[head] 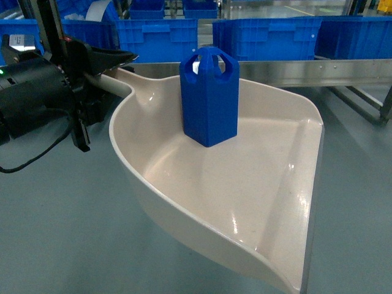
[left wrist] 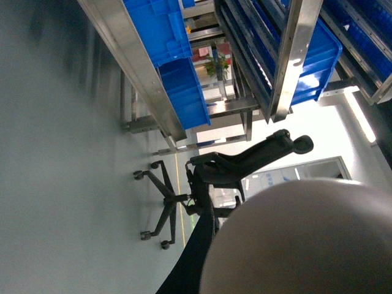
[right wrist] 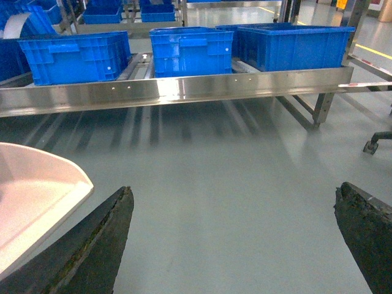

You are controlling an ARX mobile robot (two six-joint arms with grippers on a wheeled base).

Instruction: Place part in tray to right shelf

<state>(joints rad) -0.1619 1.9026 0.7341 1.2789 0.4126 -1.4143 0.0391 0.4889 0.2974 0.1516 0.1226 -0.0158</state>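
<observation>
Head view: left pincer clamped on handle of beige plastic dustpan-shaped tray; small blue faceted plastic part upright inside, just right of pincer. Right pincer wide open, empty; steel roller shelf beyond. Judgement: tilt or jerk could topple part.

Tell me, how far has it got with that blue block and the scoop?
Done: the blue block stands upright inside the beige scoop. In hand: the left hand is at the scoop's handle, carrying it above the floor. Left: the steel shelf is still ahead; the right hand is open, empty.
</observation>
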